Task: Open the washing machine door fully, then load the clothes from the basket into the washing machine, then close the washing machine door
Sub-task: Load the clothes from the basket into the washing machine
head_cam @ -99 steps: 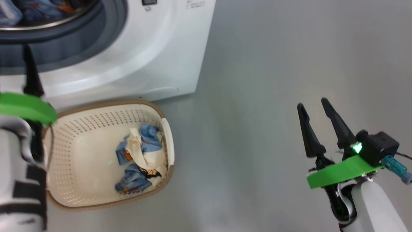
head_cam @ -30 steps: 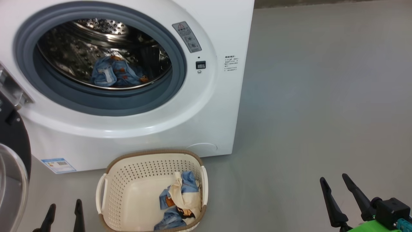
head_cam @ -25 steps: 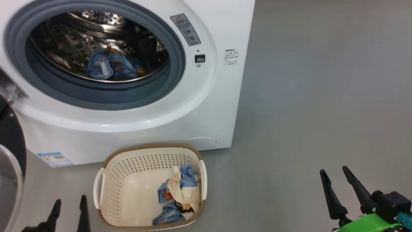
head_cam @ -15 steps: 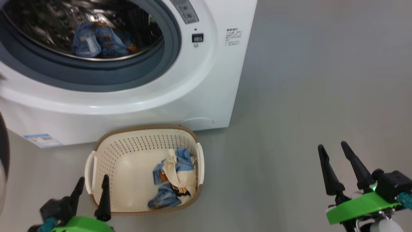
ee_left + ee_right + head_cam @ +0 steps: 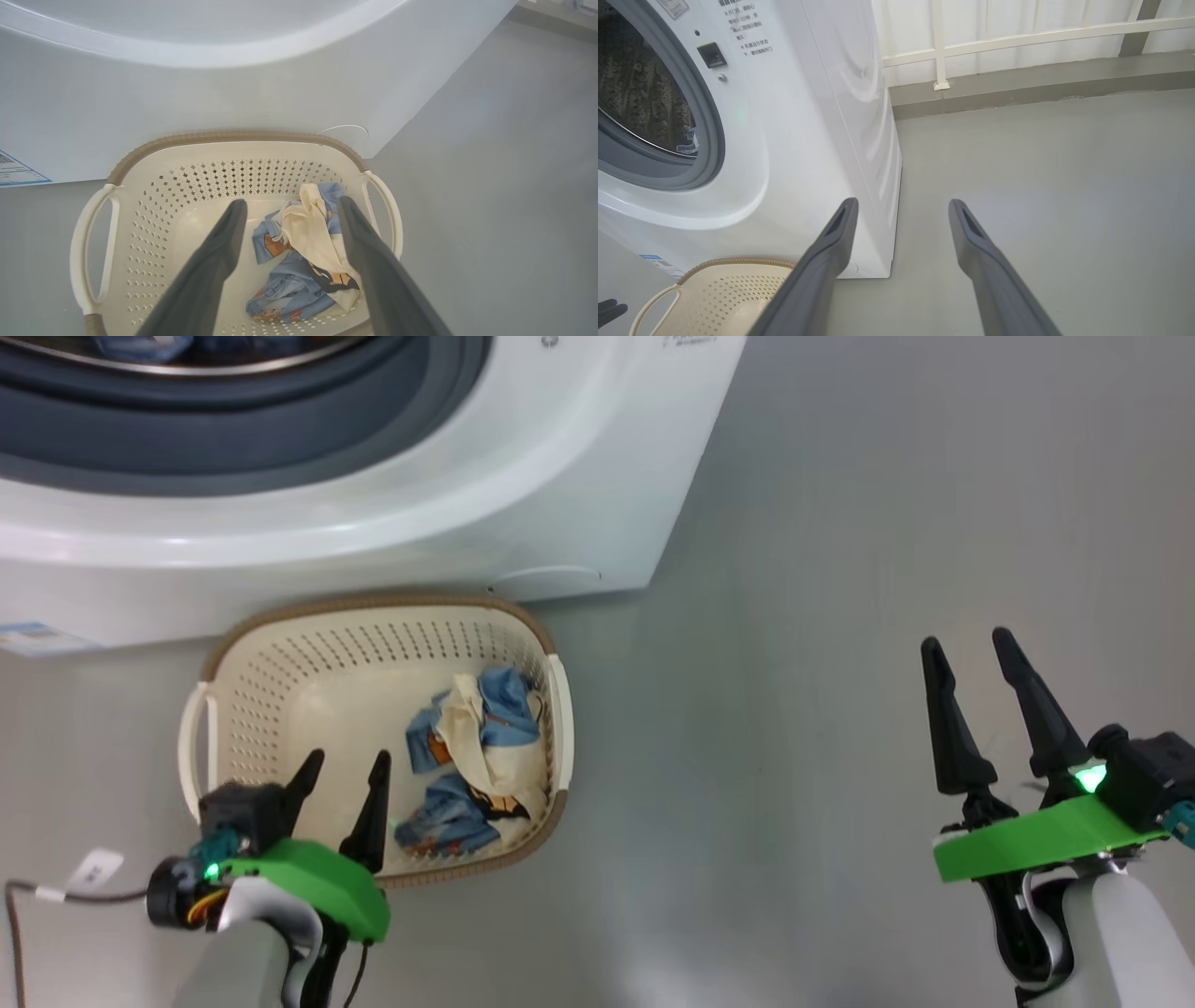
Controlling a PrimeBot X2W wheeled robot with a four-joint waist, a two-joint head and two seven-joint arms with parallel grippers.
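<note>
Drum (image 5: 233, 364) of the washing machine (image 5: 560, 476) mostly beyond head view's top edge

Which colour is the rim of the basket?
Brown, woven-look, on the cream basket; clearest in the left wrist view.

Bright even light, perhaps slight blur

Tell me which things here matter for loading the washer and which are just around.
Job: washing machine, basket, clothes inside it, open left claw over the basket.
Just around: white railing, grey floor, blue label sticker.
</note>
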